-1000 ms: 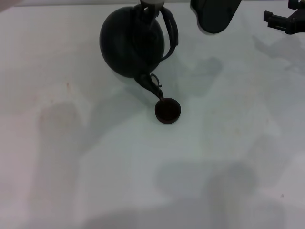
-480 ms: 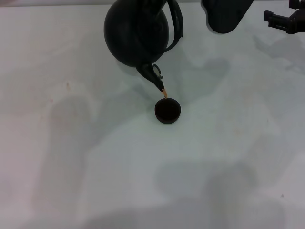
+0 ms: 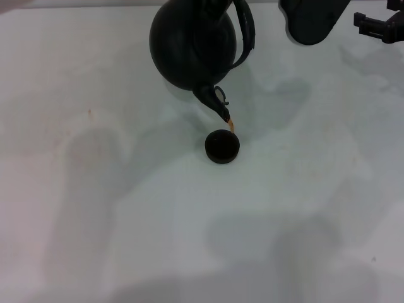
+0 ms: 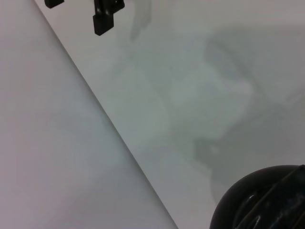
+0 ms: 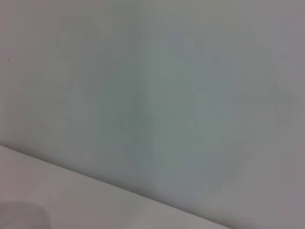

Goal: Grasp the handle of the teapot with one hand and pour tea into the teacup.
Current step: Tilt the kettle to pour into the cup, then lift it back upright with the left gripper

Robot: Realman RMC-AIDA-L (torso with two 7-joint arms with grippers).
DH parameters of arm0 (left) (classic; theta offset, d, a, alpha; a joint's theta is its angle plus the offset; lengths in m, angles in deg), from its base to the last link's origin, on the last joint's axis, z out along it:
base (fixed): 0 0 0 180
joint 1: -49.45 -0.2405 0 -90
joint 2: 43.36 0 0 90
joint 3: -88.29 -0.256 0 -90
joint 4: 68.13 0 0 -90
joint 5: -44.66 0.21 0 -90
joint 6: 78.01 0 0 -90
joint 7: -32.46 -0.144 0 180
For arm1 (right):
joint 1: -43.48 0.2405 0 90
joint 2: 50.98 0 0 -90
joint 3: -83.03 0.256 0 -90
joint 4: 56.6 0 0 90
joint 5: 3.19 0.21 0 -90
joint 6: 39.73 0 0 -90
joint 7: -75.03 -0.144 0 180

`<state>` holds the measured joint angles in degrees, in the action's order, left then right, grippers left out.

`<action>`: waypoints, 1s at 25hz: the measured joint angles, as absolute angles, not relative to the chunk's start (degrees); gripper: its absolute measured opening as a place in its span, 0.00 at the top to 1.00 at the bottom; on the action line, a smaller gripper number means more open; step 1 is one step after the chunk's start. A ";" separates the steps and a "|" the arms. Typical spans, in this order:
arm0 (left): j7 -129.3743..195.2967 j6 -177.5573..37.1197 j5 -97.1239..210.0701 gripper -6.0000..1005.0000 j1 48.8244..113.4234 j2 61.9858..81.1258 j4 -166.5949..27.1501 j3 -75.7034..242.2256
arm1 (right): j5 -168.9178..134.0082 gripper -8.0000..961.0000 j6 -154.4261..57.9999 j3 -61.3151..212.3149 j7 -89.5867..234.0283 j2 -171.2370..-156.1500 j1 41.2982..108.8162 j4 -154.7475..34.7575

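A pale table carries only the teacup.

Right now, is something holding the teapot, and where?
The teapot hangs tilted, pouring into the cup, so it is held, probably by its handle by the left gripper; the grip itself is out of view.

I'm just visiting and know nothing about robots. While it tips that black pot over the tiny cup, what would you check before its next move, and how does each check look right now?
1. Teapot lifted and tilted, spout down: ok.
2. Spout tip near the teacup: ok; it sits just above the cup's far rim.
3. Tea reaching the cup: ok; a thin amber stream runs from the spout to the rim.
4. Fill level in the cup: cannot tell; its inside looks dark.
5. Spill on the table around the cup: ok, none visible.
6. Grip on the handle: cannot tell; the holding jaws lie beyond the head view's top edge.
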<state>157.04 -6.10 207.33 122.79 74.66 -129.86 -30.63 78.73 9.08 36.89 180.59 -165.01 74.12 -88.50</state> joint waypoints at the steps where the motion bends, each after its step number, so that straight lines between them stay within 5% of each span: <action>1: 157.07 -6.01 207.33 0.85 122.74 74.69 -130.04 -30.62 | 78.73 0.11 9.07 36.89 180.59 -164.99 74.12 -88.50; 25: 161.69 -4.79 207.34 0.85 116.26 74.14 -136.70 -24.08 | 78.73 0.11 7.61 36.88 180.19 -164.87 74.14 -88.42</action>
